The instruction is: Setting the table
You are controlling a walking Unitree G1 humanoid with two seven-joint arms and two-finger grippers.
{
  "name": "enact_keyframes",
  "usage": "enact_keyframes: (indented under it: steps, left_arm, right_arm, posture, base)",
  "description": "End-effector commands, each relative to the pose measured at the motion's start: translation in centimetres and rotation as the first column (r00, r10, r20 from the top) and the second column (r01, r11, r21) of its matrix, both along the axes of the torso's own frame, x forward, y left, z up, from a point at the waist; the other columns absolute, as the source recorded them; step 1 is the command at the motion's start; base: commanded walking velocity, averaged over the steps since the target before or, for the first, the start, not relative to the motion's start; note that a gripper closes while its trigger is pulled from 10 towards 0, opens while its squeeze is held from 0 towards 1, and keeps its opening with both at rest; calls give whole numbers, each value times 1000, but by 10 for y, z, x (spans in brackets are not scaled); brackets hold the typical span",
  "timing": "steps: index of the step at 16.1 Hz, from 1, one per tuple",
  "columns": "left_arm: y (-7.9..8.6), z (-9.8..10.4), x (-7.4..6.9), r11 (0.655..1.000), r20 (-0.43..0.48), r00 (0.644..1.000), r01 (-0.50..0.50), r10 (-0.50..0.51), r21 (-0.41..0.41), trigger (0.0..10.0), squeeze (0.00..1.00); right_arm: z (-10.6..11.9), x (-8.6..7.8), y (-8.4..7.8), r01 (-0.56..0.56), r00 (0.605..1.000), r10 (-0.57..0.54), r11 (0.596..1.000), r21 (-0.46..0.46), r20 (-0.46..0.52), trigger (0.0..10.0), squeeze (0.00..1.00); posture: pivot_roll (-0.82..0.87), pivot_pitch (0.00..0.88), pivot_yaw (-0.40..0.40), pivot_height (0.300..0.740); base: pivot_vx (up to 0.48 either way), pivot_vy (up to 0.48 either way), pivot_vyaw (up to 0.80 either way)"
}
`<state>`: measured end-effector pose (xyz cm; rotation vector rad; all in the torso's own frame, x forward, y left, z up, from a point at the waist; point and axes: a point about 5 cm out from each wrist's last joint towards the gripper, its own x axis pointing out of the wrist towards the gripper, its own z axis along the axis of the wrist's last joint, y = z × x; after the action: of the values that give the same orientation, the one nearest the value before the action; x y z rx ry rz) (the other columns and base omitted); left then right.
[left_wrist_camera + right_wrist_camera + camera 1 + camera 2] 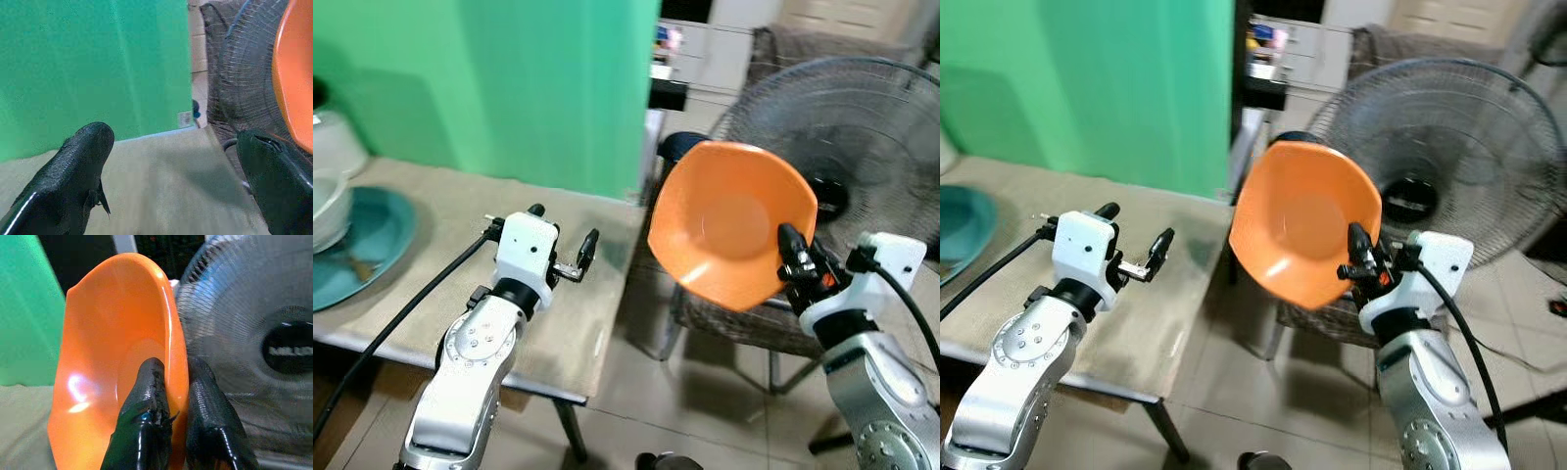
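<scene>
A: What's far left?

B: A teal plate [372,235] on the table [578,323], with a white bowl [328,211] sitting on it at the frame edge. A green screen [509,88] stands behind the table.

A: Left gripper?

B: The left gripper [565,240] hangs over the table surface, near its right edge. Fingers spread wide and holding nothing. In the left wrist view both black fingers [63,181] stand well apart with bare tabletop between them. It doesn't touch the table; it is well above.

A: And the bowl for the task?

B: The orange bowl [729,220] is in the air past the table's right edge, in front of the fan [862,147]. It's tilted on its side, with the open face turned toward the camera and the left arm. It's not on the table.

A: What's holding it?

B: The right gripper [793,257]. Its fingers are closed narrow on the rim at the bowl's lower right. The right wrist view shows it clearly: one finger [146,396] inside the bowl against the inner wall, the other outside behind the rim, with the wall pinched between them.

A: Anything under it?

B: A wicker chair [744,318] sits below the bowl, beside the table, with tiled floor [705,401] under it. The bowl is apart from the chair and the fan.
</scene>
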<state>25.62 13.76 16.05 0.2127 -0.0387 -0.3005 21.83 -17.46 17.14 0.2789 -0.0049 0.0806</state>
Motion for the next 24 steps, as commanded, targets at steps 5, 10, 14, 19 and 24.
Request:
enact_keyframes:
  steps: [5,10,14,19,24]
  left_arm:
    - [-8,7,5,1000,43,999,-2,2,-11,10000,0]
    - [2,8,8,997,62,995,-74,75,-21,10000,0]
    - [3,9,9,996,66,995,-79,81,-36,10000,0]
    - [1,10,8,997,74,995,-70,72,-26,10000,0]
    - [-2,9,6,998,69,996,-50,52,-31,10000,0]
  right_arm:
    - [11,2,0,-17,998,20,998,-56,54,10000,0]
    - [16,9,2,-35,996,40,997,-65,80,10000,0]
    - [14,12,3,-35,996,41,997,-69,79,10000,0]
    - [14,14,5,-48,995,54,996,-76,79,10000,0]
    - [12,14,6,-58,995,64,995,-79,74,10000,0]
  posture:
    - [-26,0,-62,740]
    - [-12,0,-72,740]
    - [-6,0,-77,740]
    - [4,0,-86,740]
    - [8,0,-91,740]
  base:
    - [0,0,-800]
    - [0,0,-800]
    - [0,0,-800]
    - [0,0,-800]
    - [0,0,-800]
